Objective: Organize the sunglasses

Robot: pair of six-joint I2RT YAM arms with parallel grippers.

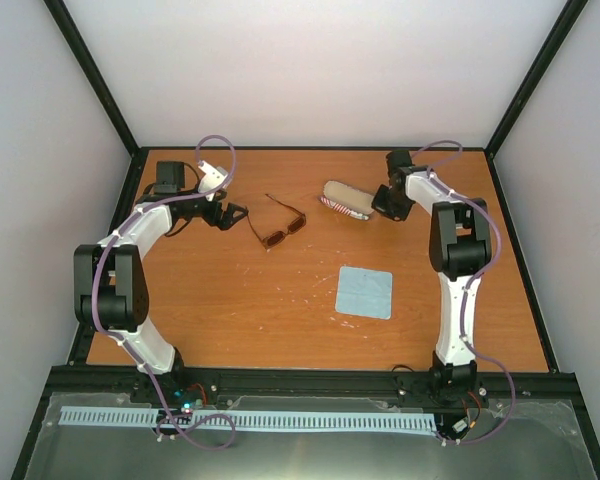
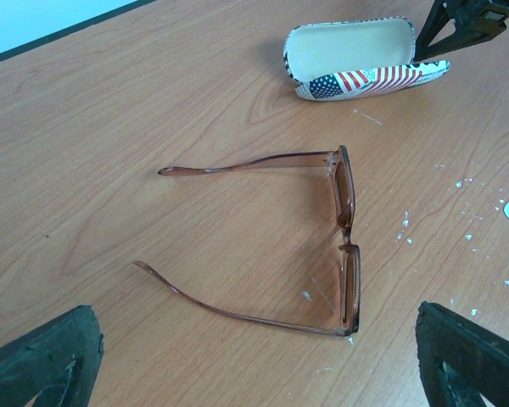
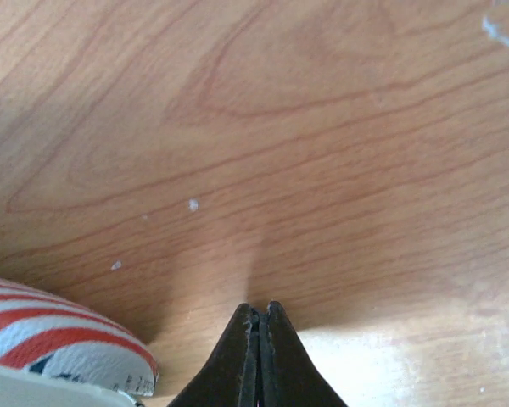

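Plainly our left gripper, jaws wide apart, is nearer the sunglasses, temple tips pointing at it. Our right gripper, pinched together, is beside the flag-patterned case.

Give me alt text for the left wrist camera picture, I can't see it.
Brown-tinted sunglasses lie unfolded on a wooden table, ahead of the open left gripper, its fingers in the bottom corners. Beyond them a flag-patterned case lies open, the right gripper close beside it at top right.

Left arm, 9 o'clock: white shells, black joints.
Right arm, 3 o'clock: same.
Cables: purple loops.
Fingers: black, textured.
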